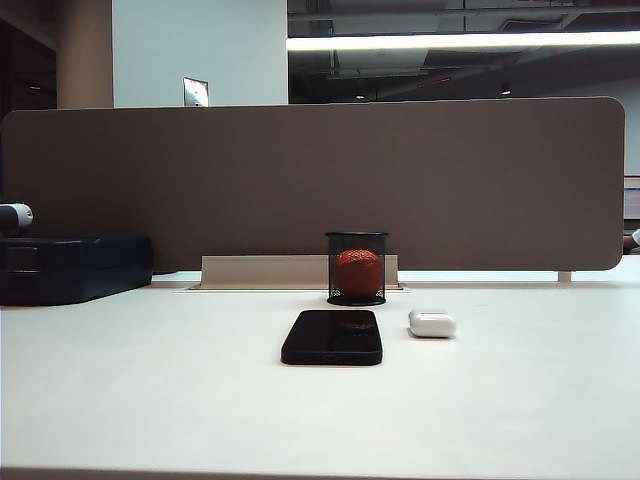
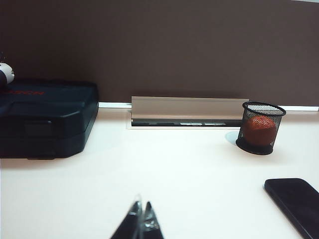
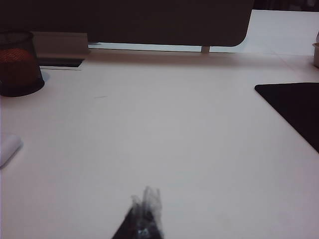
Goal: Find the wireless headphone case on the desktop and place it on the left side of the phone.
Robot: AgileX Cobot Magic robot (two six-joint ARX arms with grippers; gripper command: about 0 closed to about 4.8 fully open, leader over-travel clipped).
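Both arms are drawn back low at the near side of the desktop, so neither one appears in the exterior view, and this leaves the whole working area free to be looked at before any reach. The left gripper shows only its dark fingertips in its wrist view; they are pressed together to a point with nothing between them, so it is closed and empty. The right gripper is blurred in its own view, but its tips also meet in one point and carry nothing, so it is closed too. The wireless headphone case lies flat and well ahead of the right gripper, off to its inner side, where only a white end of it enters that view. It sits just beside the right edge of the phone, not touching it. The phone is ahead of the left gripper, toward its inner side. Behind the phone stands a black mesh cup with a red-orange ball inside. I judge the case is on the wrong side, so the task is not yet begun; the bare surface left of the phone seems free to receive it.
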